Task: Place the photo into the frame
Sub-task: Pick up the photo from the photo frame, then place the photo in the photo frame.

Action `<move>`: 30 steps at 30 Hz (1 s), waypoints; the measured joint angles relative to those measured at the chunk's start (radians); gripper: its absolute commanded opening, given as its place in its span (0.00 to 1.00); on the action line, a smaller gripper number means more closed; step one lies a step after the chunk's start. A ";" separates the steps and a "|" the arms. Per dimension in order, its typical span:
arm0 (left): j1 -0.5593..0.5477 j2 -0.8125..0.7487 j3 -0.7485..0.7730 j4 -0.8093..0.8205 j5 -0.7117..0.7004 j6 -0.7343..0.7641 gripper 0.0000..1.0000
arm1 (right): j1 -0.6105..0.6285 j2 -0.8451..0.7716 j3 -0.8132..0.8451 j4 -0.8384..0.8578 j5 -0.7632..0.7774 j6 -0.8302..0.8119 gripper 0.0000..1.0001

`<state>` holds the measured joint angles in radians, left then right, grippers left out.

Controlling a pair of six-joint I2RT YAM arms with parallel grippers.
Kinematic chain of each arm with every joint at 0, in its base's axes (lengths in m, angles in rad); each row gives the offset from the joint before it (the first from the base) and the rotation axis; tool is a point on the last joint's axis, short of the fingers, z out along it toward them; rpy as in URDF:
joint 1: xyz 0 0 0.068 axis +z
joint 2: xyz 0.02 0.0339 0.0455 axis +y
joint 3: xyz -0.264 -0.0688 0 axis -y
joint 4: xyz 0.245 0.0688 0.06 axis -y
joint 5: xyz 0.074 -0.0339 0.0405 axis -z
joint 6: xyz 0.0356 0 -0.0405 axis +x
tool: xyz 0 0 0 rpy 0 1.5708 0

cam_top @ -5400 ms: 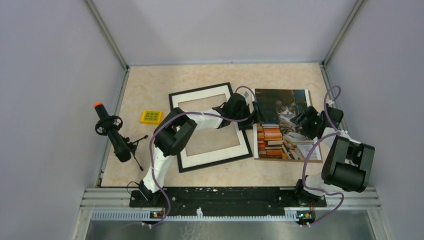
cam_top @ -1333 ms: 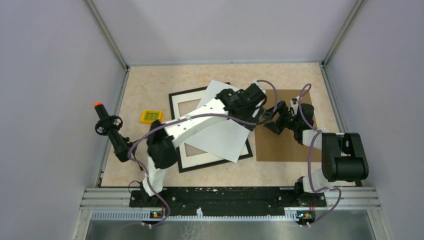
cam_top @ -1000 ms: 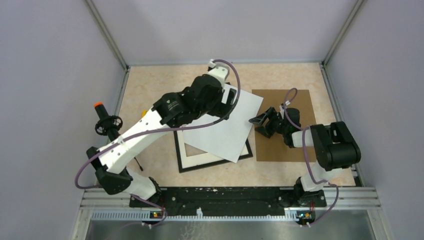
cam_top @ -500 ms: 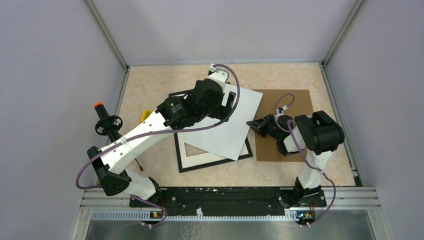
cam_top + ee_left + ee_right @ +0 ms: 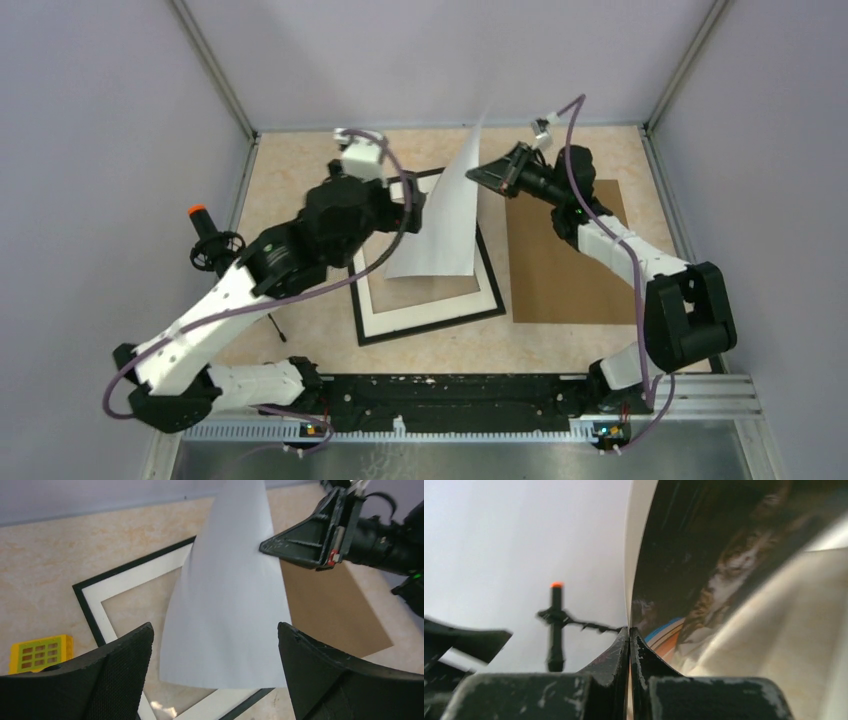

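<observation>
White back outward, the photo (image 5: 438, 215) hangs curled over the frame (image 5: 425, 322), its edge pinched in the right pincer (image 5: 476, 172); the left pincer (image 5: 215, 630) is spread wide, holding nothing.

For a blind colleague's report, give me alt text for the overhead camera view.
The right end effector pinches the photo by one edge, holding it curled, white back showing, over the black frame. The left end effector hovers open beside it; a cardboard sheet lies right of the frame.
</observation>
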<state>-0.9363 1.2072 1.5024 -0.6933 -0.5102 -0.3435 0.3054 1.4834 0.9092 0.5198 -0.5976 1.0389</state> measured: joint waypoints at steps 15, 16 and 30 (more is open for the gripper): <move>0.002 -0.422 -0.127 0.323 -0.117 0.162 0.99 | 0.256 0.132 0.428 -0.225 -0.341 -0.039 0.00; 0.002 -0.419 -0.131 0.321 -0.117 0.162 0.99 | 0.240 0.143 0.404 -0.216 -0.356 -0.033 0.00; 0.003 -0.347 -0.135 0.308 -0.076 0.154 0.99 | 0.038 0.585 0.284 -0.292 -0.379 -0.142 0.00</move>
<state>-0.9337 0.8604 1.3674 -0.3855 -0.5865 -0.1894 0.3435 2.0686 1.1931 0.2276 -0.9764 0.8974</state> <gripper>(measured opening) 0.987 0.004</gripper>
